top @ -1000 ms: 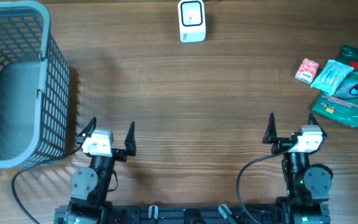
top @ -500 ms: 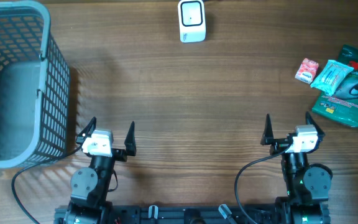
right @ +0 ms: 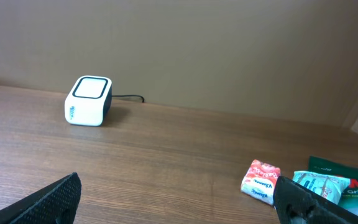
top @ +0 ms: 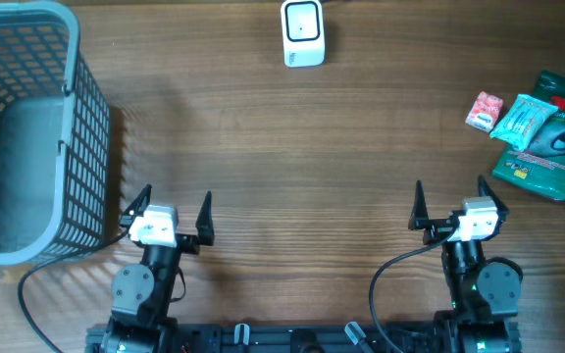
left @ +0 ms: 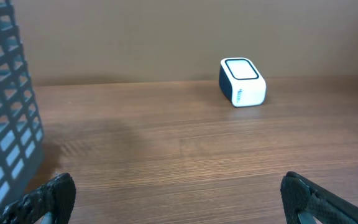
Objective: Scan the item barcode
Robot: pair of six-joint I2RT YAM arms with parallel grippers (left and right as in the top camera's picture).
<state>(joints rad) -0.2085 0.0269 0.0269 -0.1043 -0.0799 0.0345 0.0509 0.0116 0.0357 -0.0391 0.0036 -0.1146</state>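
**Slight leftward shift recorded at right gripper; items untouched**

Since the earlier overhead frame, the right gripper [top: 449, 191] is seen to have been displaced a little to the left, near the front edge of the table [top: 292, 137]. No change is noted at the left gripper [top: 177, 194], nor at any object.

Both pairs of fingers are spread wide, and nothing is held between them. In each wrist view only the dark fingertips [left: 55, 196] [right: 303, 202] are seen at the lower corners, clear of the wood.

The items to be scanned are found grouped at the far right of the table: a red packet [top: 484, 111], a teal packet [top: 521, 120] just beside it, and a green pack [top: 547, 147] on which the teal packet is partly laid. All are well apart from both grippers.

The white scanner [top: 303, 32] is placed at the far middle edge. A grey basket [top: 67, 59] is stood at the far left.
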